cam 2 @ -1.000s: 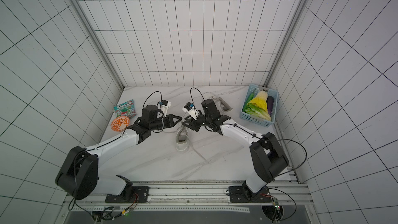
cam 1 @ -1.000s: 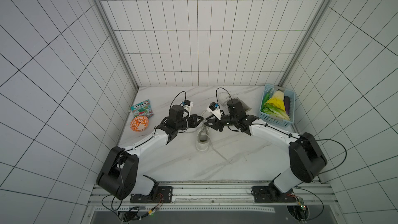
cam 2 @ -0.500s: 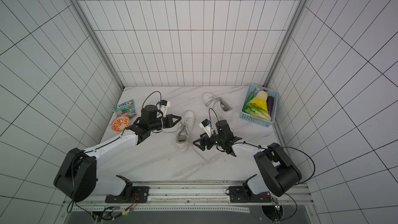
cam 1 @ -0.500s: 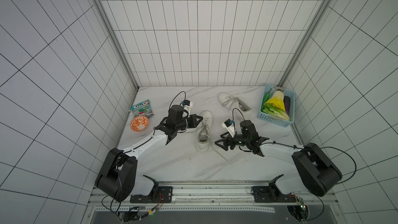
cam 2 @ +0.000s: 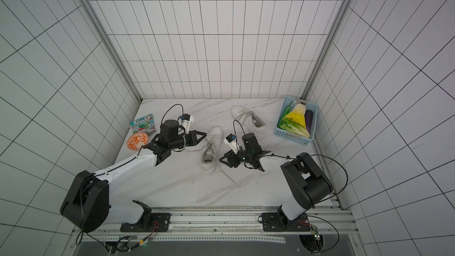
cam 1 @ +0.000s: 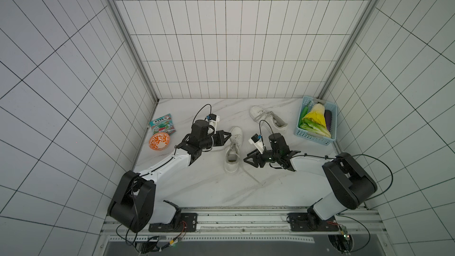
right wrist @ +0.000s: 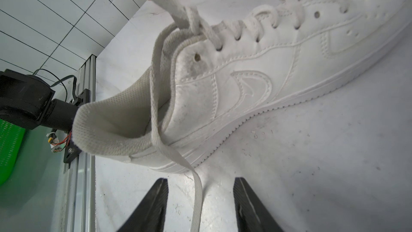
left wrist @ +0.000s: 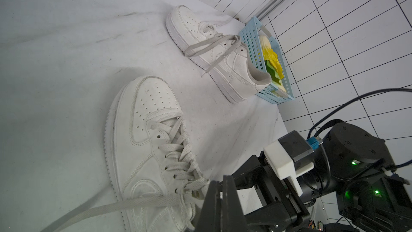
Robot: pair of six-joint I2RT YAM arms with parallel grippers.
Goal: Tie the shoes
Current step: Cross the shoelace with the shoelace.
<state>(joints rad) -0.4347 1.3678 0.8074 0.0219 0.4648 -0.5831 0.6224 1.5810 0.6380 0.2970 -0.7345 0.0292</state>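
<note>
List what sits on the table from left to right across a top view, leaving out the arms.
orange patterned bowl → nearer white shoe → farther white shoe → blue basket. The snack packet overlaps the bowl, so it is left out.

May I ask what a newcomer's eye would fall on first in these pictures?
A white sneaker, untied, lies on the marble table between the left gripper and the open right gripper, a lace trailing between the latter's jaws. A second sneaker sits beside a blue basket of vegetables.

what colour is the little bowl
Orange with white swirls; the bowl shows best in a top view.
</note>
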